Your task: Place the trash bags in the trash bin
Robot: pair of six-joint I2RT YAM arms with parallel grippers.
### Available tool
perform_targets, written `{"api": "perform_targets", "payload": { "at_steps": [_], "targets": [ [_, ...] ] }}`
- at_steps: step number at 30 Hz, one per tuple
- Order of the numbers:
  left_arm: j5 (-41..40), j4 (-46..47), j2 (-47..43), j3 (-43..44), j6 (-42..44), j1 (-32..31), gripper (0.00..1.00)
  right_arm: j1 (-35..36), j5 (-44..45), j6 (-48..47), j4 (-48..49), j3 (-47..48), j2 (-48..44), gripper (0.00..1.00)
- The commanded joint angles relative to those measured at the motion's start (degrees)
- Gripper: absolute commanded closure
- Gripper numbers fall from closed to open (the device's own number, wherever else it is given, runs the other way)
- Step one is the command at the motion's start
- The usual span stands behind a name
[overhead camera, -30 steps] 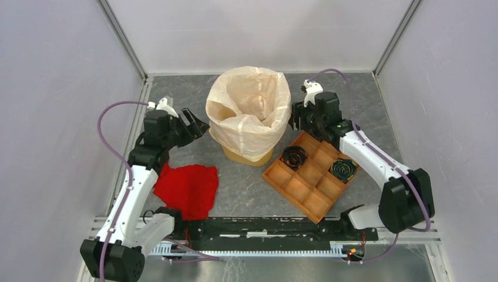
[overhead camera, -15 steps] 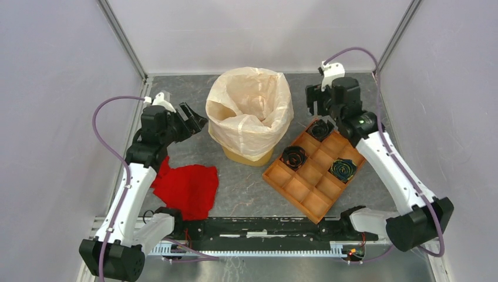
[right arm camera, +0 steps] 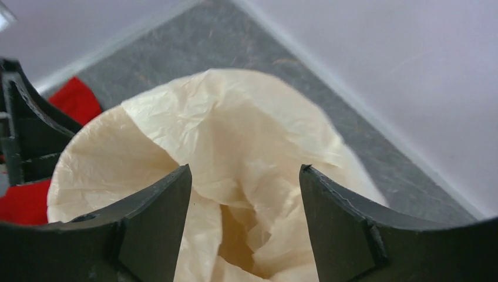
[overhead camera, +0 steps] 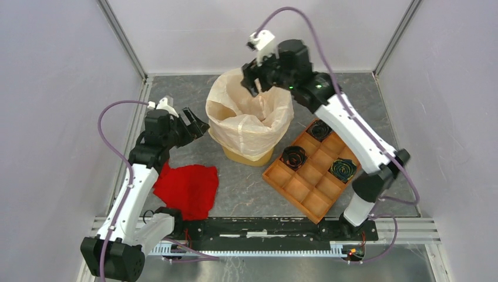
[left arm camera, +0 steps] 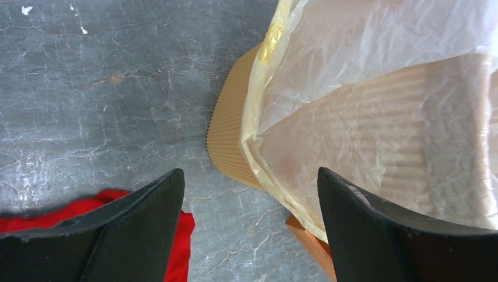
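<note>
Bag: I see the thin, wrinkly, cream-white translucent plastic trash bag [overhead camera: 249, 120] already lining the tall orange-yellow translucent plastic trash bin [overhead camera: 249, 157], its mouth draped over the rim.
Bin: upright on the grey mottled table [overhead camera: 246, 185].
Left end effector [overhead camera: 197, 124]: released, empty, just beside the bin.
Right end effector [overhead camera: 253, 79]: released, empty, above the bag's mouth.
Progress: nearly done, I judge; the crumpled film inside needs pressing down.
</note>
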Motion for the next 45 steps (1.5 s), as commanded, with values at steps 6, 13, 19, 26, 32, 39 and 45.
{"api": "perform_targets", "payload": {
  "at_steps": [6,13,19,26,32,39,45],
  "targets": [
    [1.63,2.05,-0.81,-1.3,2.13,-0.07,0.1,7.58,12.63,-8.33,-16.02,5.39,11.35,0.41],
    [1.2,2.75,-1.47,-2.88,2.39,-0.07,0.1,8.13,13.97,-10.4,-18.66,3.22,17.09,0.57],
    [0.6,2.33,-2.41,-3.45,2.88,-0.07,0.1,8.12,13.97,-10.33,-19.38,4.63,22.69,0.65],
    [0.69,2.32,-2.71,-4.57,2.93,-0.12,0.1,8.22,12.79,-9.59,-16.28,3.24,26.21,0.66],
    [0.45,1.25,-3.9,-4.79,3.0,-0.07,0.1,8.17,8.45,-6.75,-10.96,-1.61,27.41,0.65],
    [0.66,0.2,-5.14,-5.11,2.38,-0.07,0.1,8.14,4.44,-3.95,-6.77,-2.17,27.25,0.51],
    [0.41,-1.91,-6.95,-4.85,2.3,-0.08,0.1,8.13,5.79,-3.89,-4.94,-5.62,25.2,0.34]
  ]
}}
